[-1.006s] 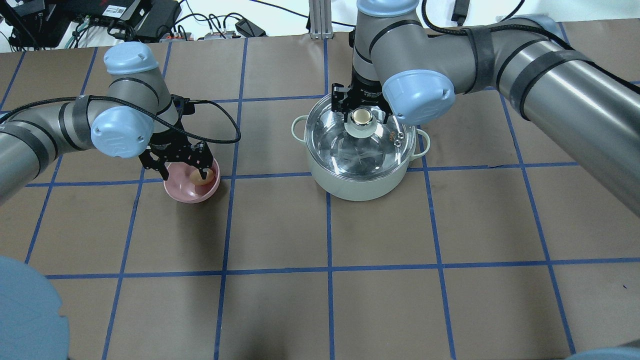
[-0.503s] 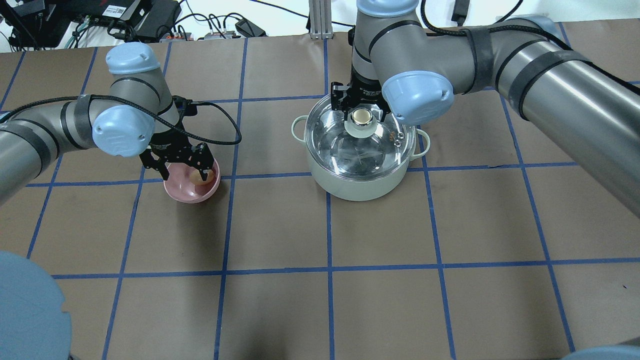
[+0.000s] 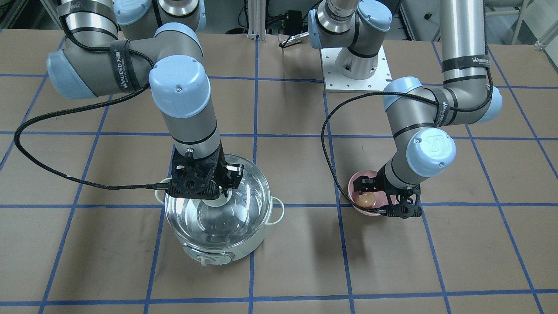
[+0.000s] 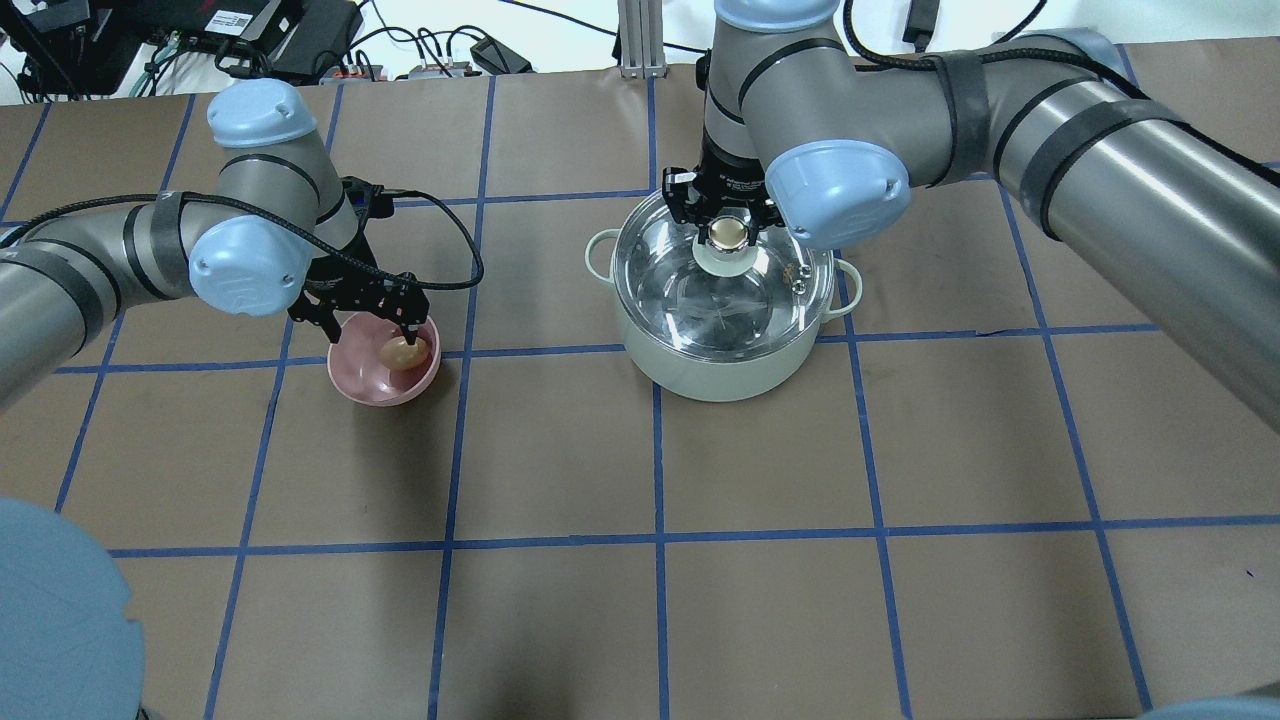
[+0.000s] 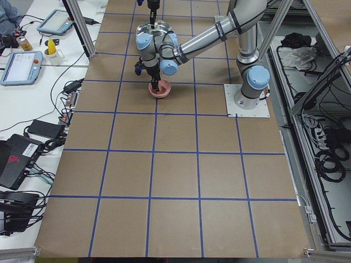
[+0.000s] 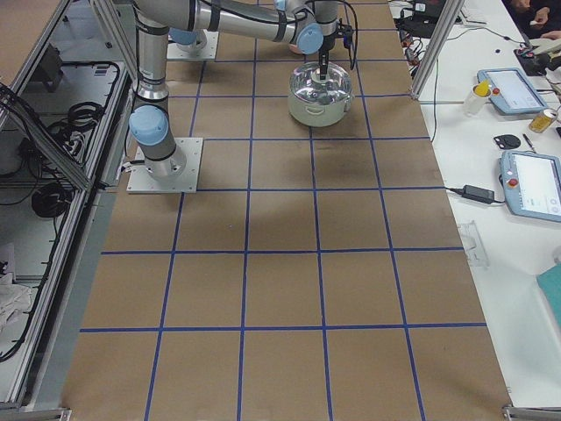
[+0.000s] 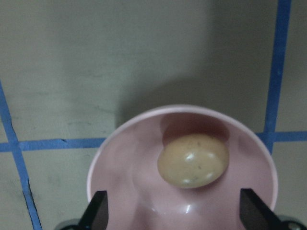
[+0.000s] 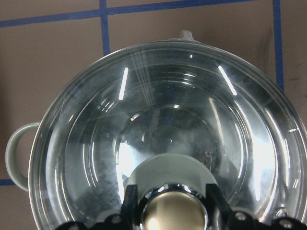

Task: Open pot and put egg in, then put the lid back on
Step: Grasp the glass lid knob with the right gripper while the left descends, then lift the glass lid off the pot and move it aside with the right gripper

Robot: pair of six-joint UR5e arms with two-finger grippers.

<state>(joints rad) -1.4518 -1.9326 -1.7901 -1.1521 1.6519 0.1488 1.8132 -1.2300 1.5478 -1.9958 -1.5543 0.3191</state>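
The pot [image 4: 715,375] stands right of the table's middle with the glass lid [image 4: 720,295] on it. My right gripper [image 4: 727,228] is over the pot. In the right wrist view [image 8: 171,211] its fingers [image 8: 129,206] press both sides of the lid's cream-topped knob [image 8: 172,213]. The egg [image 4: 403,351] lies in a small pink bowl [image 4: 365,385] on the left. My left gripper [image 4: 370,335] hangs open over the bowl. In the left wrist view the egg [image 7: 193,160] lies just ahead of the spread fingers [image 7: 98,211], untouched.
The table is brown paper with a blue tape grid. The pot's loop handles [image 4: 597,255] stick out to both sides and its knob faces the far side [image 3: 207,258]. Cables and electronics [image 4: 300,40] lie beyond the far edge. The left arm's cable [image 4: 450,250] loops beside the bowl.
My right gripper's fingers have closed in on the lid's knob. My left gripper has drawn back a little from the bowl, so more of the egg shows.
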